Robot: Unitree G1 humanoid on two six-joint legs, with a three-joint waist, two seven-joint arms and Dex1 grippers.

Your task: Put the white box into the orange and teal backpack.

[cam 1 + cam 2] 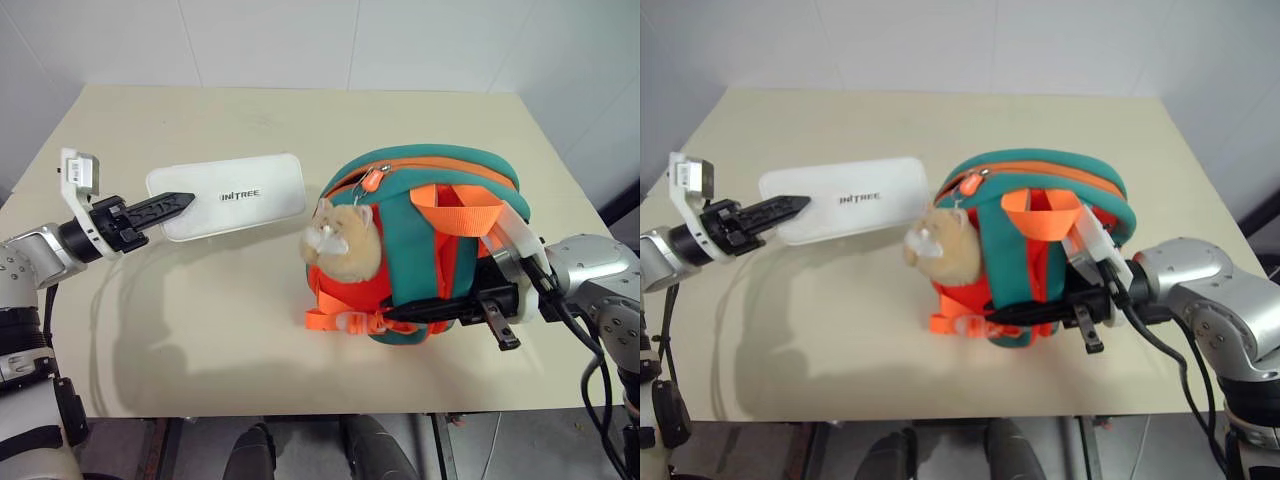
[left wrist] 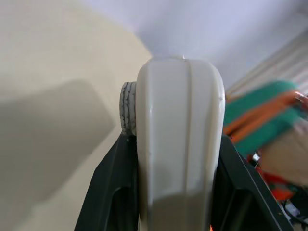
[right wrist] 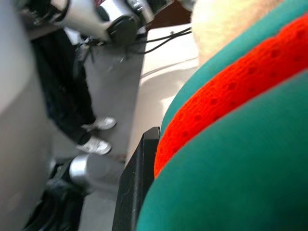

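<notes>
The left end effector (image 1: 172, 205) is clamped on one short end of the box (image 1: 232, 194), holding it clear of the tabletop (image 1: 200, 330), just beside the backpack (image 1: 425, 240). The box looks stiff, smooth and light; gripped at its end it could swing or slip, so a hold nearer the middle seems safer. The right end effector (image 1: 420, 312) is closed on the backpack's soft, floppy fabric low on its front. The zipper looks nearly closed.
</notes>
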